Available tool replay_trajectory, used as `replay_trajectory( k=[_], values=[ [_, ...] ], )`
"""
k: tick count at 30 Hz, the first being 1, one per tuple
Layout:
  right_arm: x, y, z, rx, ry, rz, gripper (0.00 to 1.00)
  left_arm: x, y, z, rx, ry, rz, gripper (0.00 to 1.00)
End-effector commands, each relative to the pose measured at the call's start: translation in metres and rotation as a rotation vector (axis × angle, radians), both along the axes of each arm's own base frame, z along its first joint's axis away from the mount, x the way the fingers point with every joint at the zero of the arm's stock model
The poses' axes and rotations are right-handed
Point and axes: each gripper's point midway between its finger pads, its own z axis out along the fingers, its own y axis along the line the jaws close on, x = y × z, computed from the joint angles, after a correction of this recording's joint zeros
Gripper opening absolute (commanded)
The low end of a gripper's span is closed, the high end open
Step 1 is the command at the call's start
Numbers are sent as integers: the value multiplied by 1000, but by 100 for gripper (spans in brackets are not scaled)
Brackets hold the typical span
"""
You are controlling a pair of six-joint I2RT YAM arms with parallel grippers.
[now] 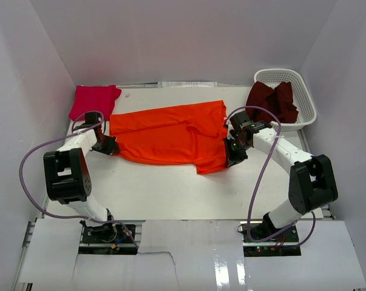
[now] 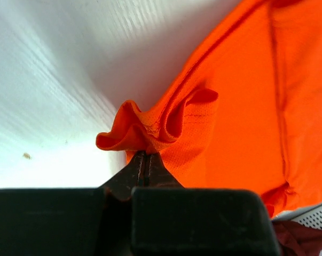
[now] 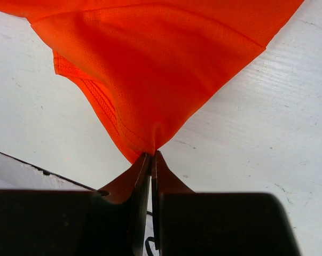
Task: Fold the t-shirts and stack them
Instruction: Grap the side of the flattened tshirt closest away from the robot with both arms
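The left gripper [image 2: 146, 155] and right gripper [image 3: 151, 155] each clamp one end of the bright orange cloth t-shirt [image 1: 170, 136], jaws pinched tight, seemingly to stretch it flat (ready for folding).

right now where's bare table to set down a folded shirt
Widest bare patch: the table between the orange shirt and the arm bases. A thin strip runs along the far edge, between pink shirt and basket. Crowded: the middle and both far corners.

white arms [image 1: 79, 141], black joints [image 1: 67, 176], purple cables [image 1: 23, 163]
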Motion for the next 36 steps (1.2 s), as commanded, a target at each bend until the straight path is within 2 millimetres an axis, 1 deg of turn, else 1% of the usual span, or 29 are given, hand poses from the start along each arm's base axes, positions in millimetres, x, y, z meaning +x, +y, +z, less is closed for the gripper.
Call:
replay_trajectory(
  k=[1, 2, 3, 4, 5, 7, 8, 9, 12, 13, 15, 19, 23, 24, 25, 26, 27, 28, 29, 30, 31, 32, 33, 35, 36],
  values=[
    [0, 5, 10, 36, -35, 12, 8, -5, 3, 42, 32, -92, -28, 0],
    [-1, 5, 9, 35, -34, 12, 8, -9, 2, 45, 30, -95, -34, 0],
    [-1, 5, 9, 35, -34, 12, 8, -12, 0, 55, 31, -124, -41, 0],
    [-2, 5, 9, 36, -31, 11, 8, -14, -2, 60, 25, -137, -56, 0],
    [-3, 5, 10, 39, -30, 13, 8, -22, -4, 60, 20, -126, -63, 0],
    [-4, 5, 11, 41, -30, 11, 8, -32, -8, 66, 12, -132, -85, 0],
    [-5, 4, 11, 41, -27, 11, 8, -36, -9, 66, 9, -128, -92, 0],
    [-7, 4, 12, 41, -24, 12, 8, -44, -11, 61, 4, -114, -98, 0],
    [-11, 3, 16, 44, -22, 11, 8, -55, -14, 55, -3, -100, -121, 0],
    [-12, 3, 16, 45, -17, 14, 8, -62, -15, 49, -9, -79, -123, 0],
    [-15, 5, 17, 61, -15, 19, 8, -68, -17, 43, -15, -64, -135, 0],
    [-24, 11, 16, 96, 8, 39, 8, -72, -19, 42, -14, -61, -151, 0],
    [-35, 8, 11, 79, 55, 63, 8, -76, -20, 43, -17, -72, -152, 0],
    [-37, 5, 10, 55, 63, 70, 13, -77, -21, 45, -22, -77, -149, 0],
    [-44, 1, 13, 24, 85, 82, 34, -77, -21, 45, -23, -79, -147, 0],
    [-41, 0, 16, 1, 70, 84, 41, -78, -21, 45, -25, -81, -149, 0],
    [-27, 2, 35, 0, 2, 71, 44, -78, -22, 46, -27, -85, -152, 0],
    [-20, 7, 48, 22, -31, 73, 48, -79, -23, 46, -28, -85, -154, 0],
    [-9, 17, 62, 66, -80, 80, 49, -79, -23, 46, -29, -89, -154, 0],
    [4, 36, 88, 155, -131, 94, 49, -79, -23, 47, -28, -92, -154, 0],
    [10, 49, 102, 205, -156, 116, 49, -79, -23, 47, -27, -93, -156, 0],
    [16, 68, 106, 270, -138, 148, 49, -81, -23, 46, -29, -87, -156, 0],
    [23, 89, 128, 321, -180, 197, 49, -81, -23, 46, -28, -89, -156, 0],
    [30, 114, 134, 352, -184, 247, 49, -82, -24, 45, -34, -86, -155, 0],
    [35, 137, 133, 370, -170, 289, 49, -83, -24, 43, -34, -82, -154, 0]
  ],
)
